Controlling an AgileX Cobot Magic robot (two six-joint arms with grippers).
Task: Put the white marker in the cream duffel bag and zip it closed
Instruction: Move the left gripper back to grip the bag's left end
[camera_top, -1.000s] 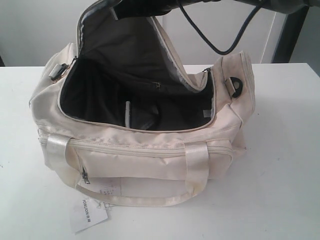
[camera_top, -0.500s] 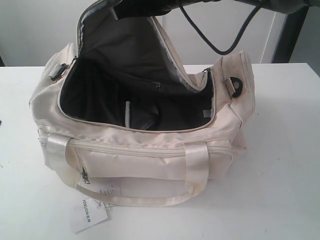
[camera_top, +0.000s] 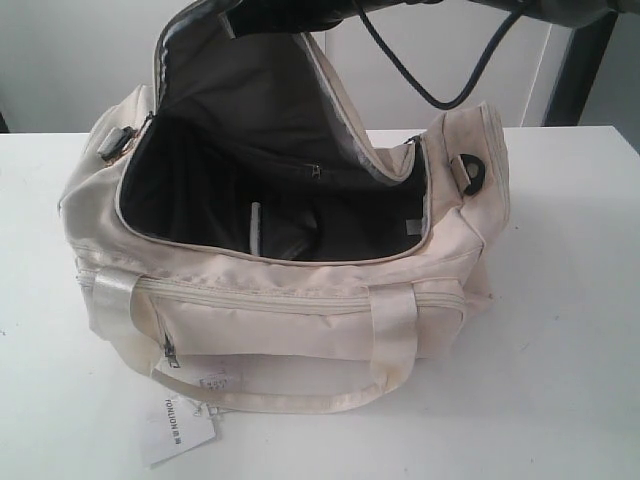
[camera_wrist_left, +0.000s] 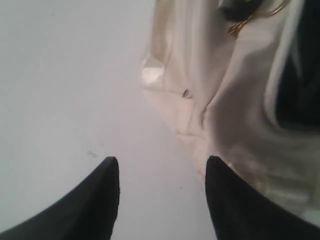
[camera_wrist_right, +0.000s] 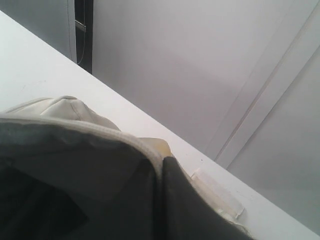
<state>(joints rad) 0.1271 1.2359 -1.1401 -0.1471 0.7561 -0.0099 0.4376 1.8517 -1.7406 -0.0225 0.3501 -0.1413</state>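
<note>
White counter (camera_top: 560, 330), plain wall behind. On it the cream duffel bag (camera_top: 300, 320) sits unzipped with its flap (camera_top: 250, 90) raised. The white marker (camera_top: 255, 228) looks already inside, upright against the dark lining. Zipping is left to do. Pose: left fingers (camera_wrist_left: 100, 200) apart, empty, low over the counter beside the bag's end; right fingers closed, barely visible, apparently pinching the flap up top.

place: looking like a robot test room | plain white counter (camera_top: 560, 300) is stretching wide | bare pale wall (camera_top: 60, 60) is standing behind | black cable (camera_top: 420, 85) is hanging from above
</note>
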